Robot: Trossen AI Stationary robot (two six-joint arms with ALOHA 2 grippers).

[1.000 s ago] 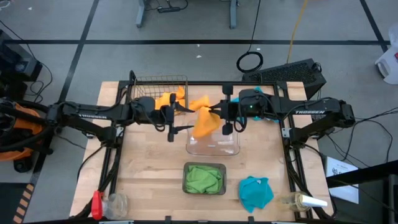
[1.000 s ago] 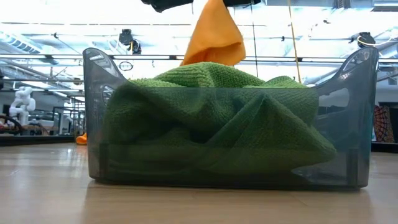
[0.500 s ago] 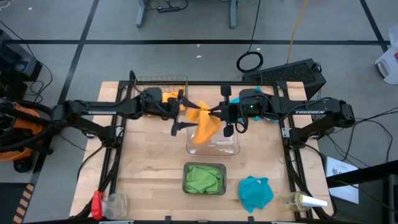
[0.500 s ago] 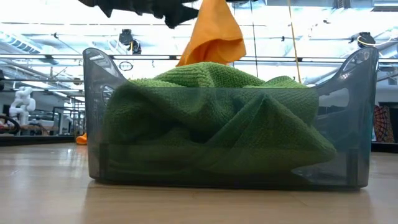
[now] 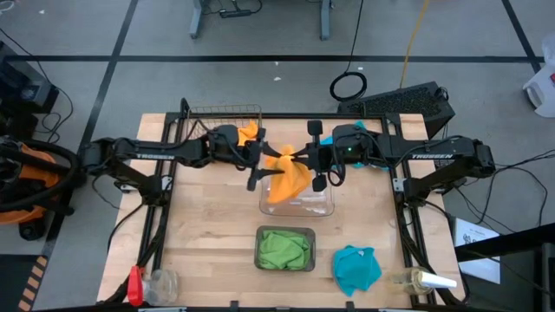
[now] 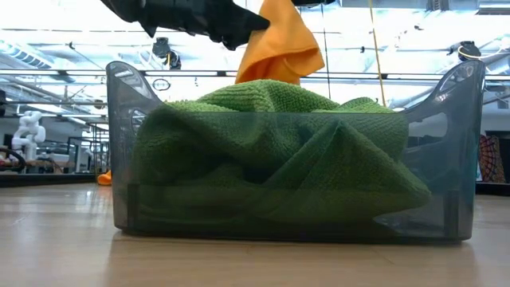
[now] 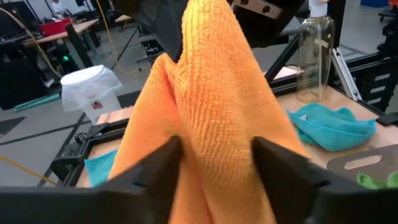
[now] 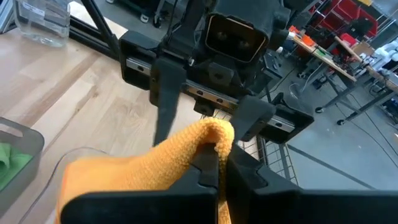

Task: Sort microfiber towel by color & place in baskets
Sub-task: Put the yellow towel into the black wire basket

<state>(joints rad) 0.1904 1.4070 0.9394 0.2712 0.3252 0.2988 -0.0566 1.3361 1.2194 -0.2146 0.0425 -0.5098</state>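
While the right gripper point(image 5: 305, 161) pinched the top of an orange towel point(image 5: 287, 176) between closed fingers point(image 8: 214, 167), the cloth hung over the clear tray point(image 5: 321, 204) near the tabletop point(image 5: 208, 234) centre. Left gripper point(image 5: 260, 166) fingers point(image 7: 155, 171) stood partly apart on either side of the same towel. Green towels point(image 5: 283, 250) filled the grey tray point(image 5: 284, 230) near the front edge; a teal towel point(image 5: 356, 267) lay beside it. Another orange towel point(image 5: 249, 131) sat at the wire basket point(image 5: 208, 117).

Two matte black, tube-shaped arms are showing white maker's lettering along their forearms. The right arm point(image 5: 434, 156) is wearing a teal-lit patch at nine o'clock from its lettering. The left arm's black, boxy wrist housing point(image 8: 239, 34) is carrying a rounded rectangular camera window and small screws.
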